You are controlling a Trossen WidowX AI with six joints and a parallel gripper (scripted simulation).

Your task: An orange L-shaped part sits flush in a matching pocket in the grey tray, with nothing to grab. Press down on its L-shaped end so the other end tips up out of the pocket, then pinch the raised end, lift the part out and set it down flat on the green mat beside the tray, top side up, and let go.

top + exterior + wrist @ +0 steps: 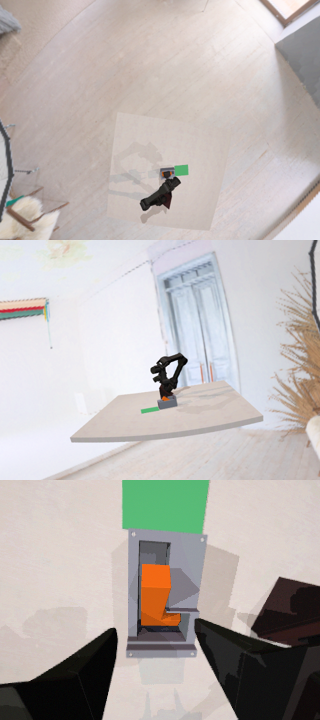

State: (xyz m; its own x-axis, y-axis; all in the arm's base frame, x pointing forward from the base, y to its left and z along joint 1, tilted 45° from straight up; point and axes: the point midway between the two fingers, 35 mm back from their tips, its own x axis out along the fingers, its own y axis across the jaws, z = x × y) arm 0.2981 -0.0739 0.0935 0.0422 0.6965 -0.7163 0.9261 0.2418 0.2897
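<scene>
Main risk now, w/ the orange part (164, 398) (156, 592) tipped up but unheld: it could drop back flush if the gripper (167, 174) (156, 379) (156, 628) comes down off-line & a fingertip knocks the raised end; that'd mean pressing again. Gripper's open, nothing btwn the fingers, which stand apart above the tray, one each side of it in the wrist view. 2nd risk: pinch too low & the tips hit the tray's top face before they close; too high & they get only the edge, so the part prob. swivels or slips on the lift. Cause either way = the slope, since the faces to grip are tilted. Also poss.: the L-foot snags on the pocket wall if pulled straight up w/o levelling, & a tilted part may land on its edge or flip on the green mat (181, 170) (149, 410) (165, 505). Containers: just the grey tray (167, 169) (168, 404) (187, 545), screws at its corners, mat right beside it. Its pocket holds the part, L-end down in it, plain end up toward the mat side, dark pocket floor showing past that end. Mat has nothing on it yet.
</scene>
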